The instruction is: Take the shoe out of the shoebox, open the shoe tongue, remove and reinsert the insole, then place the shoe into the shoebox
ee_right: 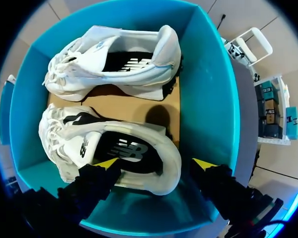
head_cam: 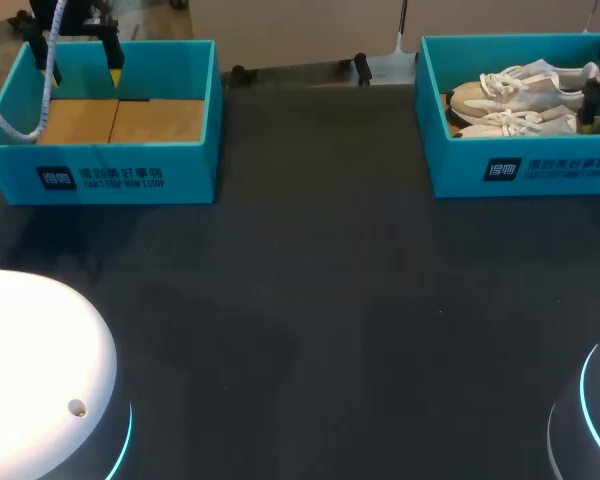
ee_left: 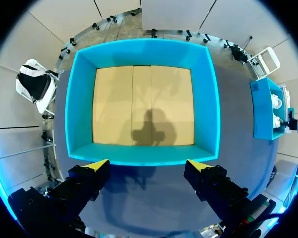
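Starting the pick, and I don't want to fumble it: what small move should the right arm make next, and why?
Probably lower the right gripper and shut it on the near shoe at the heel. Its fingers are open with that heel between them, nothing is gripped yet, and the shoe lies in the box.

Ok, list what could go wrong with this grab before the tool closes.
1. The right tool hangs open over the heel of the shoe, with one finger close to the wall of the shoebox; it may catch there.
2. The other shoe lies close alongside, so lifting could drag it.
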`<state>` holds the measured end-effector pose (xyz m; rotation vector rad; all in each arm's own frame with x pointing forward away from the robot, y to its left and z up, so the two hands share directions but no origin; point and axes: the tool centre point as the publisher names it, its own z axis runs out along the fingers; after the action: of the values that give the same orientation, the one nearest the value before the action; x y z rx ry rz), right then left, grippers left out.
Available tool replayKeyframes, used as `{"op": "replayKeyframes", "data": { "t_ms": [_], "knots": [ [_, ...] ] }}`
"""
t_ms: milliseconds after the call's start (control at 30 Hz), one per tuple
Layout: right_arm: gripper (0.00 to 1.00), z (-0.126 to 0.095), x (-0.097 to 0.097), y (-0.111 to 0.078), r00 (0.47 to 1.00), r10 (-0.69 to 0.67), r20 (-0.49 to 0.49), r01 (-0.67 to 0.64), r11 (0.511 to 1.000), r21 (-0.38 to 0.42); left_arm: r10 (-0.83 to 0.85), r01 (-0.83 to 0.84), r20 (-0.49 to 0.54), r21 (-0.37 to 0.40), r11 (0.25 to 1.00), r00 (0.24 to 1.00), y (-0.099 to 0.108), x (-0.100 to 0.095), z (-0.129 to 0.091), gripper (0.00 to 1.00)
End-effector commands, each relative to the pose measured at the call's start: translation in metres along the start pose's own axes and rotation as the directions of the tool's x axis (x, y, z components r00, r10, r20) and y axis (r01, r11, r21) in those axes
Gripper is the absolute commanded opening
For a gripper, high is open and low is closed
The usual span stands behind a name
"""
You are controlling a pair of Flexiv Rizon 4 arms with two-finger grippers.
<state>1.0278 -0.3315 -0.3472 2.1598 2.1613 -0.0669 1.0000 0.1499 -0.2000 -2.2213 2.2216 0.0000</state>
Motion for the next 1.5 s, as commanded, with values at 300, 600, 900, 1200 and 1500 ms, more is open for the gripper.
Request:
{"op": "replayKeyframes", "data": {
  "t_ms": [300, 600, 900, 1200, 1500],
  "knots": [
    [0.85, 0.014, -0.005, 0.007, 1.0, 0.0, -0.002, 0.0, 1.0, 0.026, 0.0, 0.0, 0.0, 0.0, 1.0, 1.0, 0.0, 0.0, 0.0, 1.0],
    [0.62, 0.02, -0.009, 0.006, 1.0, 0.014, -0.002, -0.014, 0.999, 0.043, 0.0, 0.0, 0.0, 0.0, 1.0, 1.0, 0.0, 0.0, 0.0, 1.0],
    [0.4, 0.021, -0.005, 0.002, 1.0, 0.001, -0.004, -0.001, 0.999, 0.047, 0.0, 0.0, 0.0, 0.0, 1.0, 1.0, 0.0, 0.0, 0.0, 1.0],
    [0.72, 0.023, -0.006, 0.003, 1.0, 0.007, 0.008, -0.008, 0.999, 0.048, 0.0, 0.0, 0.0, 0.0, 1.0, 1.0, 0.0, 0.0, 0.0, 1.0],
    [0.81, 0.026, -0.008, 0.003, 1.0, 0.017, 0.012, -0.018, 0.999, 0.048, 0.0, 0.0, 0.0, 0.0, 1.0, 1.0, 0.0, 0.0, 0.0, 1.0]
  ]
}}
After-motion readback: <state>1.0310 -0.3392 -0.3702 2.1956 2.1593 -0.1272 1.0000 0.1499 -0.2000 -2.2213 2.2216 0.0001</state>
